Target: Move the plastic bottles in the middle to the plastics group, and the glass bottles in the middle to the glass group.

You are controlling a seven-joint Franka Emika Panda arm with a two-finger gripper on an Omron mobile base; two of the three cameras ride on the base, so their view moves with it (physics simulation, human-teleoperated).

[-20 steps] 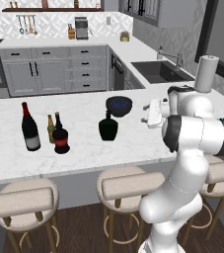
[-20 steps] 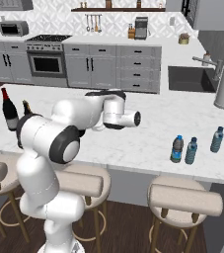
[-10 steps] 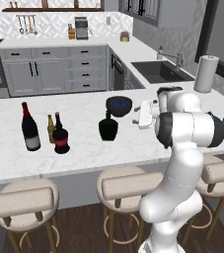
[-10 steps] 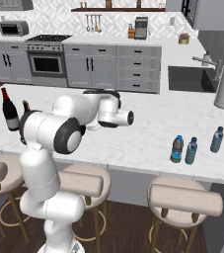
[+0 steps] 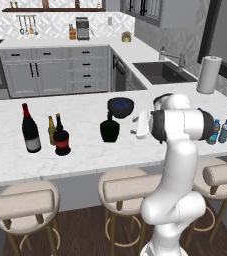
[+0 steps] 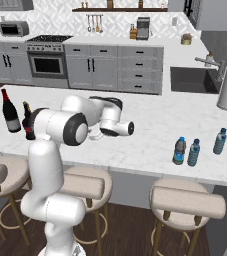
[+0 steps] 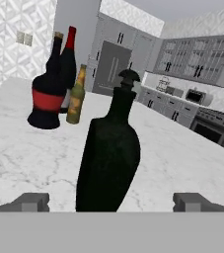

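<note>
The all-black squat bottle (image 5: 109, 129) stands upright mid-counter, in front of the dark blue bowl (image 5: 120, 107). My gripper (image 5: 134, 125) is just to its right, level with the bottle and pointing at it, open and empty, a small gap away. In the hand view the black bottle (image 7: 108, 158) rises dead centre between my fingertips (image 7: 32, 201). The red-label squat bottle (image 5: 61, 139) stands beside the amber bottle (image 5: 50, 131) and the tall wine bottle (image 5: 30, 129) at the left. Three small water bottles (image 6: 179, 151) stand at the counter's right end.
The island counter's front edge (image 5: 85, 170) has three stools (image 5: 130, 187) below it. A paper towel roll (image 5: 208, 75) and a sink (image 5: 160, 72) lie at the back right. Bare marble lies between the black bottle and the left group.
The hand has swung left along the counter, from near the right side toward the black bottle. The jaws stayed open. No bottle has moved.
</note>
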